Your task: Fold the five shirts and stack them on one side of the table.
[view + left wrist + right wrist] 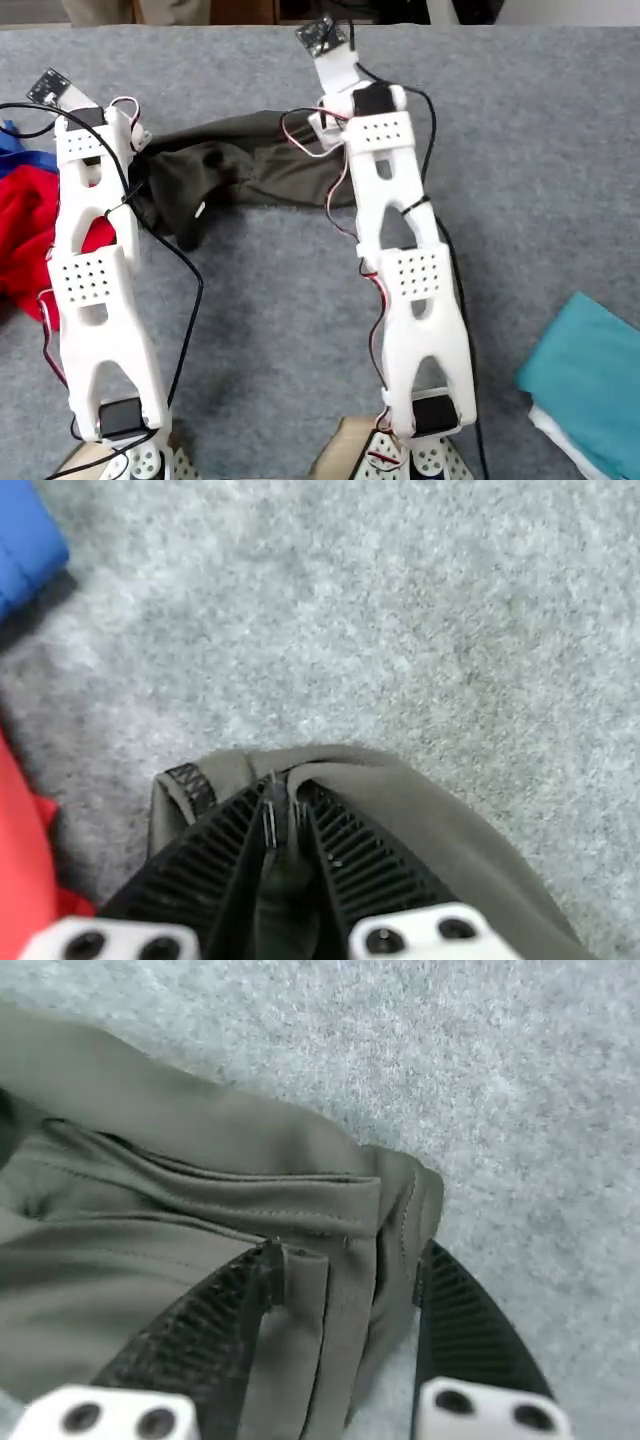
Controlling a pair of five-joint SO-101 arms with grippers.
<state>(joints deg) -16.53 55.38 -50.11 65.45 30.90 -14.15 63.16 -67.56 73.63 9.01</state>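
The olive shirt (250,170) lies crumpled in a long band at about 12 o'clock on the table (520,150), strung between the two arms. The left gripper (285,785) is pinched nearly closed on a fold of it, right beside the ribbed collar. The right gripper (350,1250) stands well apart at the other end, its jaws partly open. One jaw lies over the cloth and the other sits on bare table just beside the hem, so it straddles the edge without clamping. A red shirt (20,220) and a blue shirt (10,140) lie heaped at 9 o'clock, and a folded teal shirt (590,360) sits on something white at 4 o'clock, likely the stack. The olive cloth looks light, limp and thin. It should sag and bunch wherever it is unsupported, and a single layer could slip from ridged jaws. The stitched hem and collar are the firmer places to grip. Holding two matching corners or seam ends at once and keeping the cloth taut between them would probably let it lie flat for a clean fold.
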